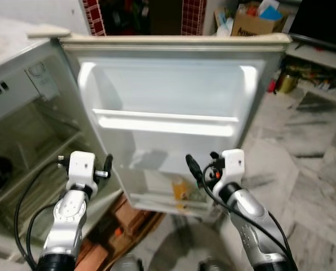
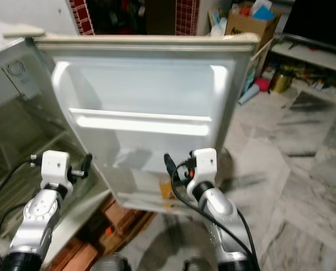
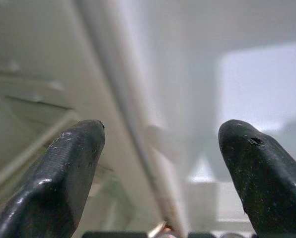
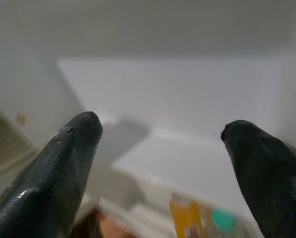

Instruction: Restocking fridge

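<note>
Fridge door open. Orange bottle in lowest door shelf. Left gripper and right gripper: fingers spread, empty. Restocking seems barely begun; upper shelves bare.

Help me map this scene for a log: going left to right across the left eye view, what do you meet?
Fridge interior → left gripper → open fridge door → orange bottle in the bottom door shelf → right gripper → marble floor.
</note>
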Tool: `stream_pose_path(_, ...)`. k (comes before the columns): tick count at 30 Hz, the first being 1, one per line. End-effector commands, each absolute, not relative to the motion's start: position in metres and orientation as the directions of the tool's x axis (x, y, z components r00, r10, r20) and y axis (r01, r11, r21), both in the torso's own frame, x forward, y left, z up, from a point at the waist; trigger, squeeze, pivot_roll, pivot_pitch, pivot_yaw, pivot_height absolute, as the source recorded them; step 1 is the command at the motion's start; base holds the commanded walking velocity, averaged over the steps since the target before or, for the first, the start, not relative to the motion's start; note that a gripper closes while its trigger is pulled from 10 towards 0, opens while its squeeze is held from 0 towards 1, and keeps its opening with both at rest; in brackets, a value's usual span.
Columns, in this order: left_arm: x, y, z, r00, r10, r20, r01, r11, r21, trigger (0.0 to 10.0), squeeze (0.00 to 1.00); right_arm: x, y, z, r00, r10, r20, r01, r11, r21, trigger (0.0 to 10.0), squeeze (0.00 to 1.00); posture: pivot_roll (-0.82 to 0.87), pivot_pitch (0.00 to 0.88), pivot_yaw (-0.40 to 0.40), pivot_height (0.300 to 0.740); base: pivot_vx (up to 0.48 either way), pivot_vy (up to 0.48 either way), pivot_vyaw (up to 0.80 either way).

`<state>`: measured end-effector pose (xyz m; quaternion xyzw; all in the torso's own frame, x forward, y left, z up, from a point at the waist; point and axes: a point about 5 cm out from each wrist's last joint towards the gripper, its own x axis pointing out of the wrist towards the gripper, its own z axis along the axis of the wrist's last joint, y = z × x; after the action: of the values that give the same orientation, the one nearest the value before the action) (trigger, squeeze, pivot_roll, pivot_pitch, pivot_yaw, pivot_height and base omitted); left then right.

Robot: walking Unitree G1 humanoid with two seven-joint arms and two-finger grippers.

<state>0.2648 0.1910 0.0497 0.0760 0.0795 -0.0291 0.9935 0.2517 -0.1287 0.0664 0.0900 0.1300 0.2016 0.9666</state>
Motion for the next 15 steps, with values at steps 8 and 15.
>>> stream_pose_path(8,0.263,0.188,0.045,0.981,-0.05,-0.188,0.08,0.984,0.156,10.0,0.0,0.227,-0.114,0.071,0.613,0.758,-0.223,-0.656,0.646,0.39,10.0,0.0,-0.02,0.0,0.067,0.74,-0.412,-0.248,0.0)
stream_pose_path(15,0.264,0.188,0.046,0.982,-0.056,-0.181,0.09,0.979,0.182,10.0,0.0,0.229,-0.128,0.07,0.584,0.772,-0.253,-0.686,0.635,0.354,10.0,0.0,-0.02,0.0,0.068,0.74,-0.28,-0.325,0.0)
